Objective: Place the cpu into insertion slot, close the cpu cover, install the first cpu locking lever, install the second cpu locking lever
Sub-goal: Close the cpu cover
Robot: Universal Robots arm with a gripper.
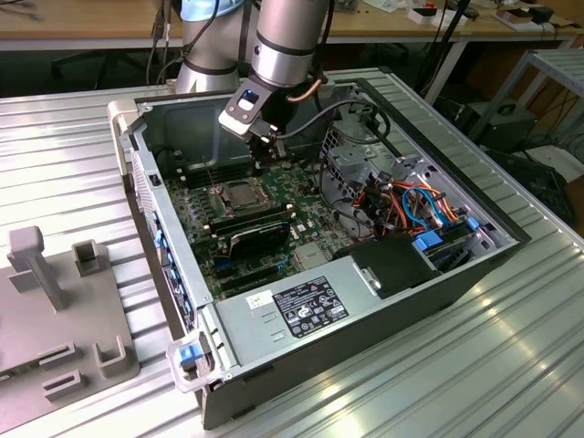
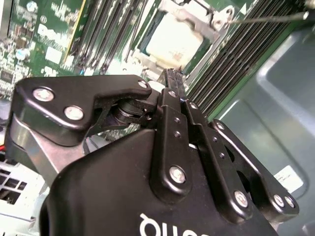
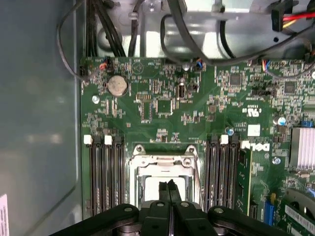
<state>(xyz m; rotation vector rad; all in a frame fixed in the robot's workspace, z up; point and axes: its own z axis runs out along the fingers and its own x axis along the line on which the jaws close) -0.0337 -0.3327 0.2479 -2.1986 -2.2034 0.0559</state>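
— Where's the cpu (image 3: 150,189)?
— In the insertion slot (image 3: 133,177), cpu cover (image 3: 162,160) lying over its edges and memory slots (image 3: 106,172) crowding both sides. My gripper (image 3: 170,189) hangs just above, fingers pressed together, empty.

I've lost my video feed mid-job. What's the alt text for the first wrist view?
The gripper, fingers shut together, hangs over the cpu, which is seated with the silvery cpu cover framing it. Long black memory slots flank it on a green motherboard, with black cables beyond the board's edge.
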